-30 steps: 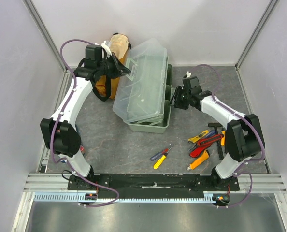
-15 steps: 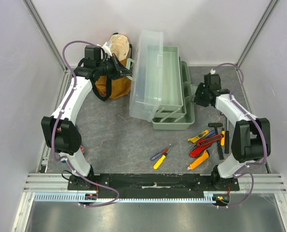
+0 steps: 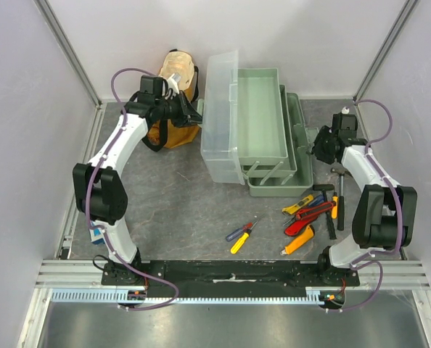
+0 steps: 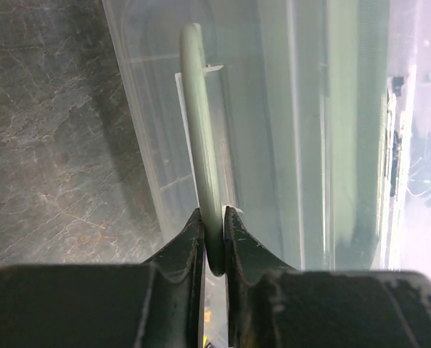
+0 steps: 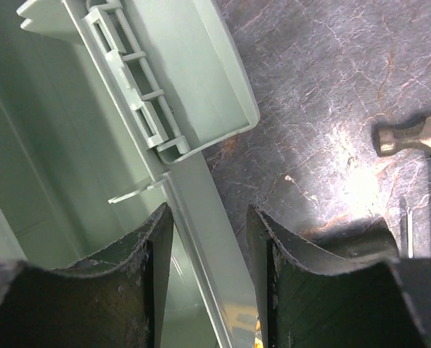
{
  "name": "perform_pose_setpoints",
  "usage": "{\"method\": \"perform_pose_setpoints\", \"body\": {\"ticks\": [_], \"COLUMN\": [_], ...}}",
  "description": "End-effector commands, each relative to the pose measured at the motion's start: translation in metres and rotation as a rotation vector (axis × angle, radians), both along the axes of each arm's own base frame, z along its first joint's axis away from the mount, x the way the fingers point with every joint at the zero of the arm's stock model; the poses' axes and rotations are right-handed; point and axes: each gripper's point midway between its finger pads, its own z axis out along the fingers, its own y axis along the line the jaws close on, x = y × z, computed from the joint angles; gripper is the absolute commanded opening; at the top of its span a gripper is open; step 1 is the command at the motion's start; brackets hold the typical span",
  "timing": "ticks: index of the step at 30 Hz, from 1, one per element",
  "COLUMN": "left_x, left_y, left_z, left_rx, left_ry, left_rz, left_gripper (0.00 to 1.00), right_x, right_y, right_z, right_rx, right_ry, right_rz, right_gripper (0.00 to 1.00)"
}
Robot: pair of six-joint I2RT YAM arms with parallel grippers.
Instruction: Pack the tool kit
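Observation:
The pale grey-green toolbox (image 3: 292,170) stands open at the back of the table, its tray (image 3: 259,116) folded out and the clear lid (image 3: 221,119) tipped to the left. My left gripper (image 3: 194,112) is shut on the lid's green handle (image 4: 201,130); the left wrist view shows the gripper (image 4: 214,225) pinching it. My right gripper (image 3: 318,145) is open, and in the right wrist view (image 5: 210,225) its jaws straddle the box's right rim (image 5: 204,210) with a gap. A yellow-handled screwdriver (image 3: 242,233) and a pile of hand tools (image 3: 313,214) lie at the front right.
A mustard-yellow bag (image 3: 173,94) stands at the back left behind my left arm. A hammer (image 3: 339,181) lies by my right arm, its head (image 5: 411,136) showing on the dark mat (image 3: 179,210). White walls close in the sides and back.
The toolbox has unfolded and shifted right: the lid swung up and left, and the tray spread open. My right gripper moved right with the box rim. My left gripper moved slightly right, holding the handle.

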Motion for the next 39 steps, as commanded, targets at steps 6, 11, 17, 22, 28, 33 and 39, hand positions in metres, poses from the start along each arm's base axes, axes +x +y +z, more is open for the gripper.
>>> {"method": "perform_pose_setpoints", "body": {"ticks": [6,11,17,22,28,33,39], "left_x": [0.012,0.014,0.018,0.022,0.023,0.016,0.018], "left_y": [0.014,0.017,0.013,0.014,0.025,0.014,0.004], "left_z": [0.012,0.003,-0.012,-0.039,-0.063,-0.063,-0.075], "left_rx": [0.048,0.069,0.054,0.064,0.14,0.144,0.307], "left_ry": [-0.201,-0.206,-0.174,-0.123,-0.091,-0.115,-0.125], "left_rz": [-0.076,-0.078,-0.091,-0.078,-0.018,-0.082,-0.113], "left_gripper": [0.39,0.66,0.67,0.64,0.61,0.61,0.7], "right_x": [0.004,0.005,0.007,0.008,0.009,0.012,0.017], "right_y": [-0.063,-0.06,-0.048,-0.041,-0.039,-0.035,-0.022], "right_z": [0.015,0.01,-0.002,-0.014,-0.019,-0.02,-0.022], "right_rx": [-0.099,-0.073,-0.005,0.034,0.047,0.07,0.125], "right_ry": [-0.068,-0.065,-0.065,-0.049,-0.042,-0.046,-0.058], "right_rz": [-0.175,-0.172,-0.156,-0.144,-0.142,-0.129,-0.087], "right_gripper": [0.51,0.52,0.52,0.52,0.52,0.52,0.52]}}
